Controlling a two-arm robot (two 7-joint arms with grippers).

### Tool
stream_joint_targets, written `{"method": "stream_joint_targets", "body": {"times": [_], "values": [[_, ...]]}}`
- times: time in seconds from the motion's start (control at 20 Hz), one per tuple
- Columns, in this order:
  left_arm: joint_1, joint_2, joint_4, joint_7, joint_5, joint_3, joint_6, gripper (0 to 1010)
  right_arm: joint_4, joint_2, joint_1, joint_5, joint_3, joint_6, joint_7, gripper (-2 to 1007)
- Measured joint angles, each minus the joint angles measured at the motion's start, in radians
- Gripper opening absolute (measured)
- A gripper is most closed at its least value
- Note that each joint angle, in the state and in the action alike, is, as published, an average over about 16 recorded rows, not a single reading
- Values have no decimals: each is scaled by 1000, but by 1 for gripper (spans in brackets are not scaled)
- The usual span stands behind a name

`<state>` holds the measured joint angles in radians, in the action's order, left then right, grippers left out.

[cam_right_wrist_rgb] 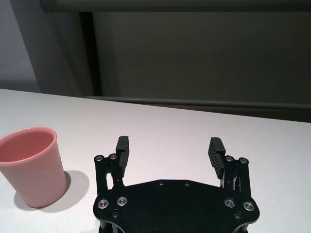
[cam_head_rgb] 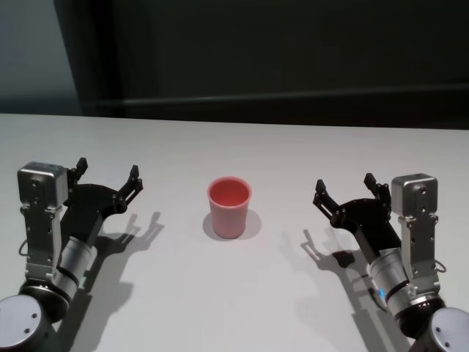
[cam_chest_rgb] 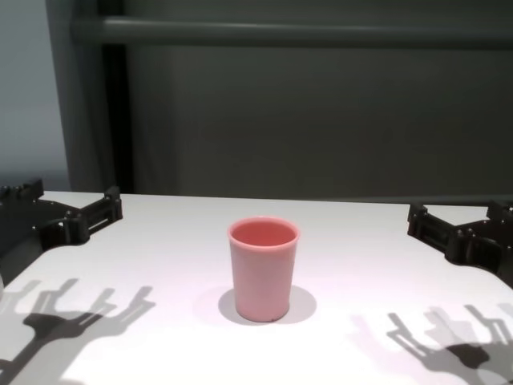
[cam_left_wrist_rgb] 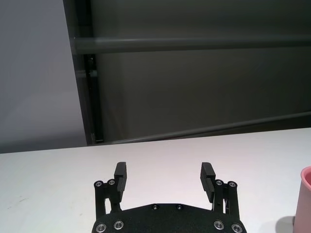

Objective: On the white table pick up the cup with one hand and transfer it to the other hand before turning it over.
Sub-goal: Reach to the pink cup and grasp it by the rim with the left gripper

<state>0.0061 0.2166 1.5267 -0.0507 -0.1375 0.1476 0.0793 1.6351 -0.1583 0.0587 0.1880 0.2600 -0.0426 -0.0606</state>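
The pink cup (cam_head_rgb: 229, 207) stands upright, mouth up, in the middle of the white table (cam_head_rgb: 242, 150); it shows too in the chest view (cam_chest_rgb: 263, 268), in the right wrist view (cam_right_wrist_rgb: 33, 166) and at the edge of the left wrist view (cam_left_wrist_rgb: 305, 196). My left gripper (cam_head_rgb: 108, 174) hovers open to the cup's left, well apart from it, nothing between its fingers (cam_left_wrist_rgb: 120, 175). My right gripper (cam_head_rgb: 344, 186) hovers open to the cup's right, equally apart and empty, its fingers (cam_right_wrist_rgb: 216, 151) spread wide.
A dark wall with a horizontal rail (cam_chest_rgb: 280, 32) runs behind the table's far edge. Shadows of both grippers fall on the tabletop near the front.
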Motion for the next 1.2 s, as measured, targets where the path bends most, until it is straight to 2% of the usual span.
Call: {"method": "stream_joint_targets", "body": {"times": [1.2], "values": [[0, 0, 0, 0, 0, 0, 0, 1001, 0, 0, 0, 0, 0, 0, 0, 1002]]}}
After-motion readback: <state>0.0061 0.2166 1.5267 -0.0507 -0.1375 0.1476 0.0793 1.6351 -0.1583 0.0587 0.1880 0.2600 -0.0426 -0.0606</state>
